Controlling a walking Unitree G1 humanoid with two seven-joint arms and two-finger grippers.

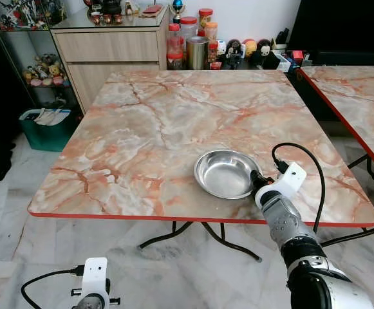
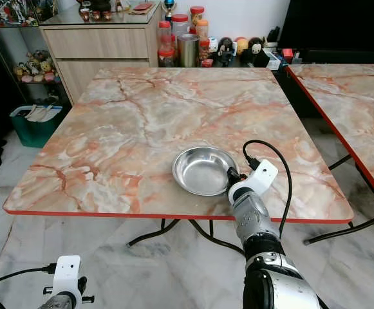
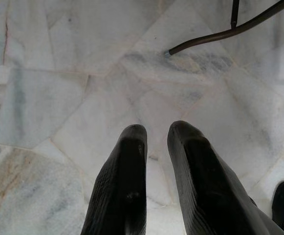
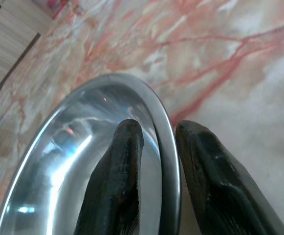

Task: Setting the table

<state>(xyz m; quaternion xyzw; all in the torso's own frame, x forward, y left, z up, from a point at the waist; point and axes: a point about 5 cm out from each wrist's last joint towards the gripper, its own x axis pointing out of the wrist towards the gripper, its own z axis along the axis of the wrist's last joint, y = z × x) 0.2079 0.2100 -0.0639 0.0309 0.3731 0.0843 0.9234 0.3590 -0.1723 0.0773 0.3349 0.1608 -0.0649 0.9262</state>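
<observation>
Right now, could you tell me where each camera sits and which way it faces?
Left eye: on the head, looking forward and down at the marble table; right arm and right gripper show at the steel bowl.
Right eye: same head, same scene, slightly offset.
Left wrist: along the left gripper at the floor tiles.
Right wrist: along its jaws, straddling the bowl's rim.
Both eyes and the right wrist share bowl and table.

Bare tabletop (image 1: pixel 174 122) beyond bowl (image 1: pixel 224 172)
</observation>
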